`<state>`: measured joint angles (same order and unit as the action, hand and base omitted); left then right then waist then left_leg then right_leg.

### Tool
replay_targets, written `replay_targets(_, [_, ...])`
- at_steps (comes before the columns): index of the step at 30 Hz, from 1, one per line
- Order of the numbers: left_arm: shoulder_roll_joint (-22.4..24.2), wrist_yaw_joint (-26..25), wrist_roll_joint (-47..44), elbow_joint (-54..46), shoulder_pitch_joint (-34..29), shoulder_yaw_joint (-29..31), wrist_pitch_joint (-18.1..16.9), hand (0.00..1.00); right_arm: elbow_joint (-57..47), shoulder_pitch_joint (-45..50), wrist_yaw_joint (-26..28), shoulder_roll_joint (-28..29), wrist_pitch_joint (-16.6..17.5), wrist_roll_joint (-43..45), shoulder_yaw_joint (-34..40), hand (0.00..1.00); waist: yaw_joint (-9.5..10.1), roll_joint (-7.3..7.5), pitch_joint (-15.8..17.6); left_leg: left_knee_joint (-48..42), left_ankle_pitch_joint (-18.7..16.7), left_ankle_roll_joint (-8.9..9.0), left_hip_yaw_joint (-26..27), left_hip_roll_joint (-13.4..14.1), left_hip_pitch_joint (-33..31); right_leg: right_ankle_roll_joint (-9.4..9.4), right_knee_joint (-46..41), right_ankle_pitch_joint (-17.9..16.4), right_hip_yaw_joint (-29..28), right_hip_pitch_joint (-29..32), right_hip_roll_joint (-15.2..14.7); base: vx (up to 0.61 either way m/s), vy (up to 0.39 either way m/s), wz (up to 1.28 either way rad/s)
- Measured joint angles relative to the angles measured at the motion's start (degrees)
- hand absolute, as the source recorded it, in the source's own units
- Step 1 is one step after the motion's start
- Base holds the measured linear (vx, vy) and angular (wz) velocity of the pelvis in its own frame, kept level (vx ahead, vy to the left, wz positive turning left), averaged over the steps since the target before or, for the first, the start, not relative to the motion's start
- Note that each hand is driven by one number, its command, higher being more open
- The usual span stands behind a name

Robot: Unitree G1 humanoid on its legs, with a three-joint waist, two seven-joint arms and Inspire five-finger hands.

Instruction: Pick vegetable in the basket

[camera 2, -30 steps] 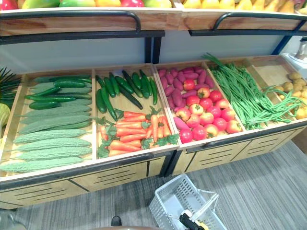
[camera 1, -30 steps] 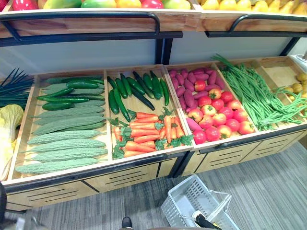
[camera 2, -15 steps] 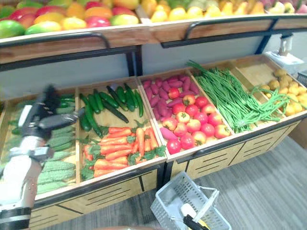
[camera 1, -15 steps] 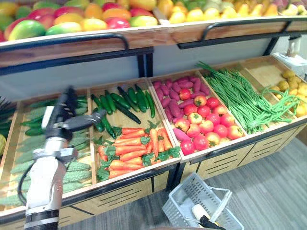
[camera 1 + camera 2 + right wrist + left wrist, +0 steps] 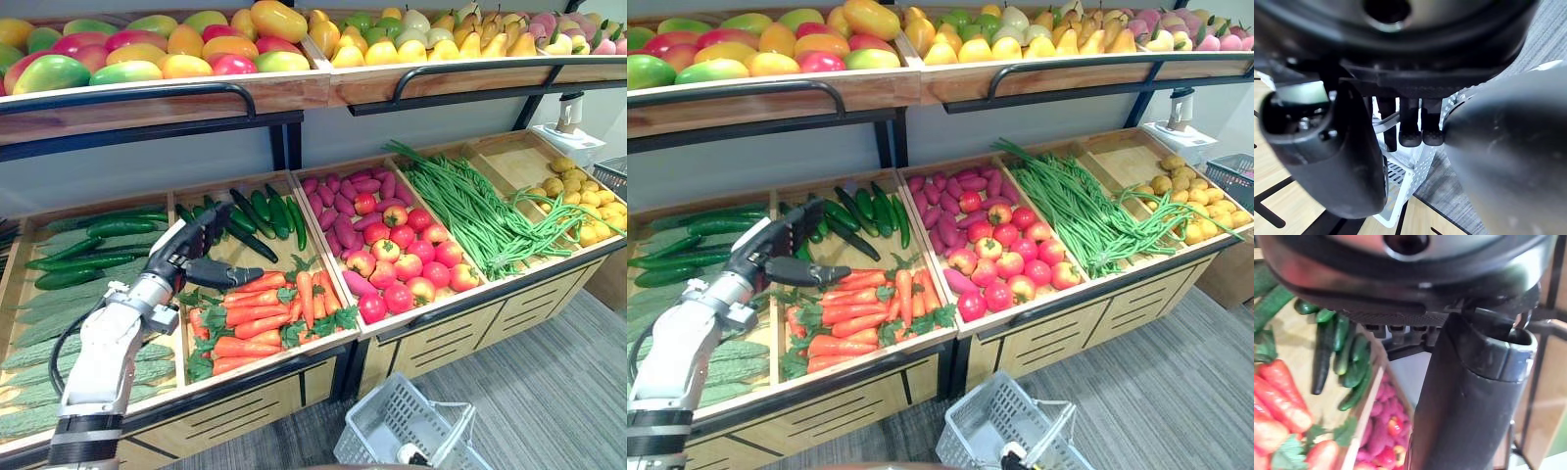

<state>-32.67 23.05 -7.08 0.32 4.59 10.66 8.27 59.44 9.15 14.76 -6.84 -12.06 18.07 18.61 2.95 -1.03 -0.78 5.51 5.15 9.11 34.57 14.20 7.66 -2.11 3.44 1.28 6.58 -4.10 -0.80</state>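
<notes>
My left hand (image 5: 186, 253) hovers open over the middle bin, its thumb pointing right, just above the orange carrots (image 5: 260, 313) and beside the dark green cucumbers (image 5: 260, 211). It holds nothing. The left wrist view looks past the thumb (image 5: 1469, 396) to the carrots (image 5: 1278, 401) and cucumbers (image 5: 1347, 357). A light grey plastic basket (image 5: 407, 441) hangs low in front of the stand. My right hand (image 5: 1015, 456) shows at its handle. In the right wrist view its fingers (image 5: 1410, 127) curl at the handle above the basket (image 5: 1400, 181).
Long green cucumbers and bitter gourds (image 5: 78, 264) fill the left bin. Purple sweet potatoes and tomatoes (image 5: 392, 245), green beans (image 5: 470, 206) and potatoes (image 5: 588, 201) lie to the right. A fruit shelf (image 5: 196, 49) with a black rail (image 5: 127, 98) overhangs the bins.
The camera has tilted up and shifted. My left arm rose into view, then moved right from the left bin to over the cucumbers and carrots. The basket stays by my right hand.
</notes>
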Motion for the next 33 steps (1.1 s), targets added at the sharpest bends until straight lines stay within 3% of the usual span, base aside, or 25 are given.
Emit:
replay_targets(5, [-1.34, 0.49, 2.26, 8.37, 2.53, -0.82, 2.28, 1.0, -1.07, 0.7, 0.03, -0.09, 0.02, 0.05, -1.26, 0.0, -0.05, -0.25, -0.21, 0.01, 0.0, 0.0, 1.01, 0.01, 0.05, 0.08, 0.45, 0.48, -0.62, 0.19, 0.04, -0.03, -0.033, -0.08])
replay_targets(11, [-2.02, 1.63, 5.66, 15.89, 5.26, -0.84, 2.23, 1.0, -1.25, 0.82, 0.03, -0.32, -0.08, 0.07, -2.08, 0.0, -0.08, -0.41, -0.55, -0.01, 0.02, 0.01, 1.36, 0.02, -0.14, 0.22, 0.44, 0.62, -0.8, 0.51, 0.04, -0.02, -0.041, -0.02])
replay_targets(27, [-1.73, 3.76, 14.54, 21.61, 5.97, -5.95, 2.34, 1.0, -3.75, 1.97, 1.1, -0.31, -0.12, -0.27, -2.44, 0.0, -0.85, -0.2, -0.77, 0.0, -0.27, 0.12, 5.49, 0.05, 0.24, -0.02, 0.44, 1.96, -4.05, 2.34, -0.08, -0.04, -0.039, -0.11])
replay_targets(33, [-1.35, 2.53, 20.29, 22.48, 6.13, -9.84, 4.8, 1.0, -6.31, 2.4, 2.02, -0.31, -0.21, -0.37, -2.5, 0.0, -1.67, -0.22, 0.15, -0.03, -0.45, 0.07, 7.1, -0.31, 0.02, -0.38, 0.44, 2.4, -5.59, 3.46, -0.33, -0.03, -0.033, -0.12])
